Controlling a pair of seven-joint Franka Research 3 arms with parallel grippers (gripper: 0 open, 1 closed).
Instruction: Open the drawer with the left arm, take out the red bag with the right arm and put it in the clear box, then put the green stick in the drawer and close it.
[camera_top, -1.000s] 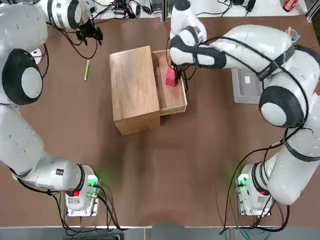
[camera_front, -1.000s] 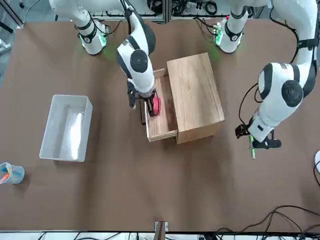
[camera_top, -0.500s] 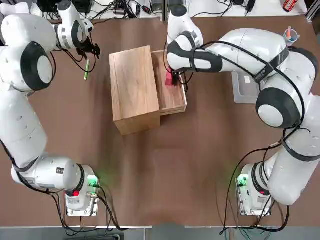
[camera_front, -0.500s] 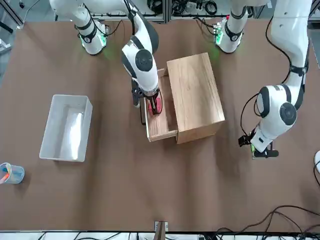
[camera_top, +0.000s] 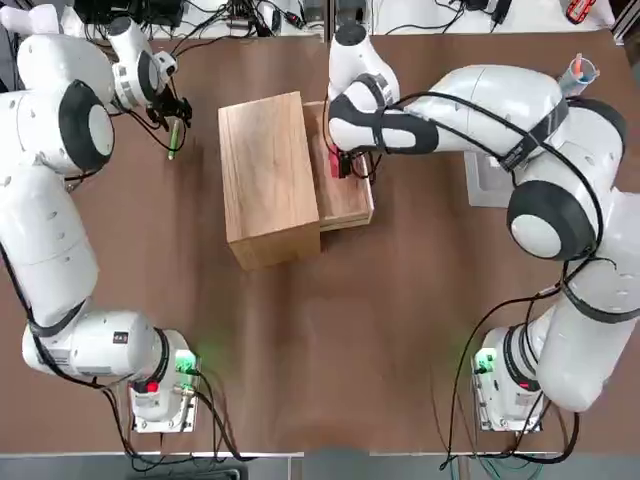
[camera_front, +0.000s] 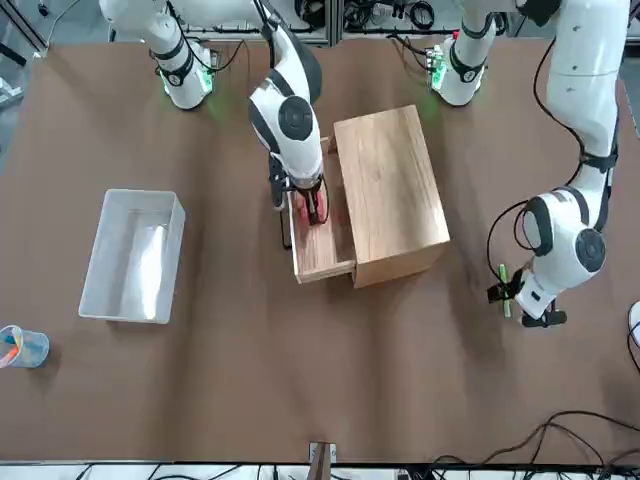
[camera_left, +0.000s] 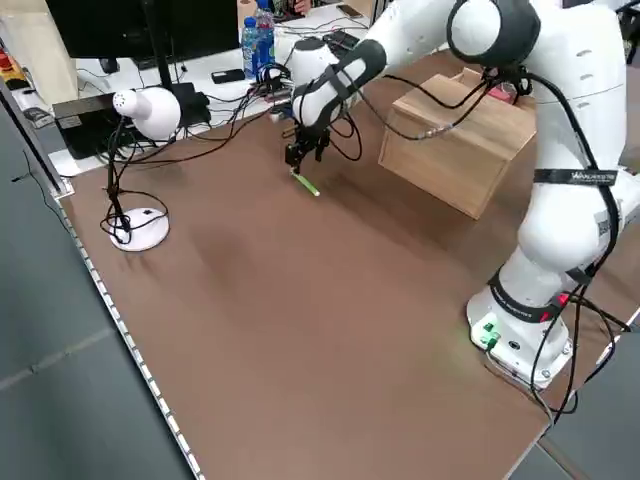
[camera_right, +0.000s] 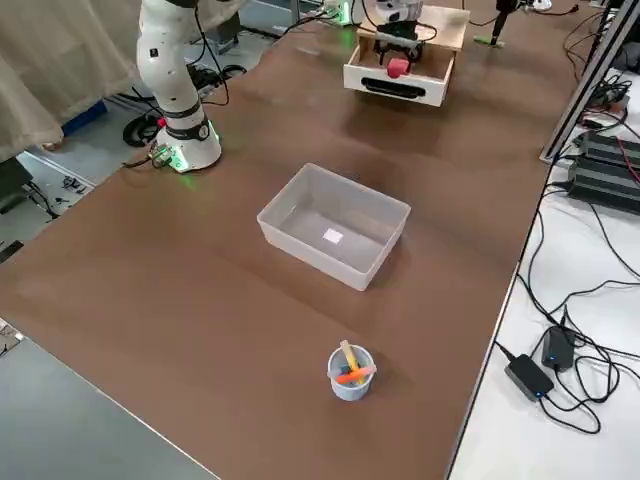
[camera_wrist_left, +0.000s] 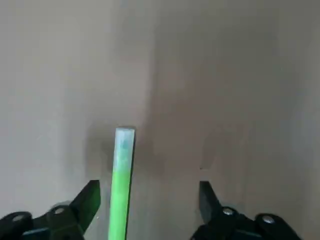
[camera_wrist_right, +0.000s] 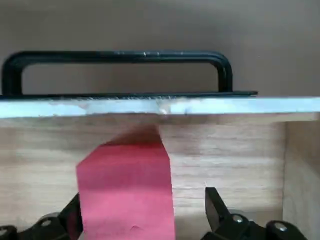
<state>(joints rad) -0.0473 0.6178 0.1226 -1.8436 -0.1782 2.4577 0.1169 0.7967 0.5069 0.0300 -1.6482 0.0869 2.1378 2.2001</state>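
The drawer (camera_top: 345, 190) stood pulled out at the 3 o'clock side of the cabinet (camera_top: 268, 180) in the top view, so the opening step was judged complete. The red bag (camera_wrist_right: 125, 187) lay inside the drawer, with the right gripper (camera_wrist_right: 142, 212) lowered around it, fingers spread on either side and not closed on it. Removal was therefore judged as only beginning.

The clear box (camera_front: 132, 255) sat well apart from the cabinet, toward 9 o'clock in the front view, and held nothing.

The green stick (camera_wrist_left: 121, 182) lay flat on the table (camera_top: 380, 330), at 9 o'clock of the cabinet in the top view. The left gripper (camera_wrist_left: 145, 197) was positioned over it with jaws wide, holding nothing.

Remaining steps: lift the bag, deposit it in the box, place the stick in the drawer, close the drawer.
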